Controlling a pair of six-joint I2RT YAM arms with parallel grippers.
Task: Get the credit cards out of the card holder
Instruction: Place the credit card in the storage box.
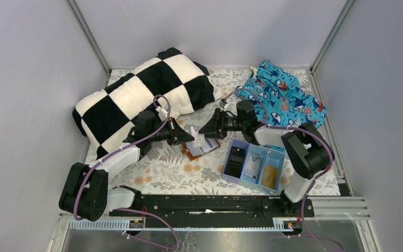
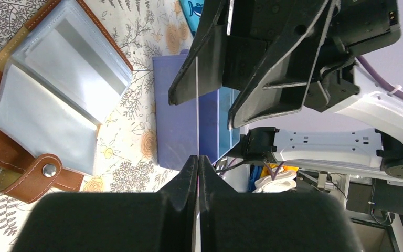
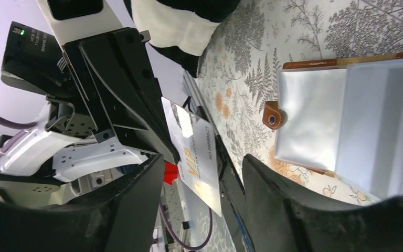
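Nearest the arm bases, a light blue tray [image 1: 230, 177] with three compartments was seen on the leaf-patterned tabletop [image 1: 162, 173], to the right of centre. A black item [image 1: 236, 161] was held in its left compartment, a pale card [image 1: 253, 167] in the middle one and an orange-gold card [image 1: 271, 173] in the right one, each lying flat.

Just left of the tray, the card holder [image 2: 57, 89] was laid open on the tabletop. Its brown leather was underneath, its clear sleeves were turned upward, and its snap tab was stretched out past one edge.

Above the holder, the two hands were found facing each other, tips close together. The left hand [image 2: 198, 157] was closed fully, and a white card [image 3: 197, 157] was pinched by one end between its fingers. The card was held on edge, clear of the tabletop, with "VIP" printed on the face shown to the right wrist camera. The right hand [image 2: 200, 113] was spread wide, its fingers set on either side of the card's free end. Whether either finger touched the card could not be told.

Farther back, a black-and-white checked pillow [image 1: 147, 94] was laid across the far left of the tabletop. A crumpled blue cloth [image 1: 286, 97] printed with sharks was heaped in the far right corner.
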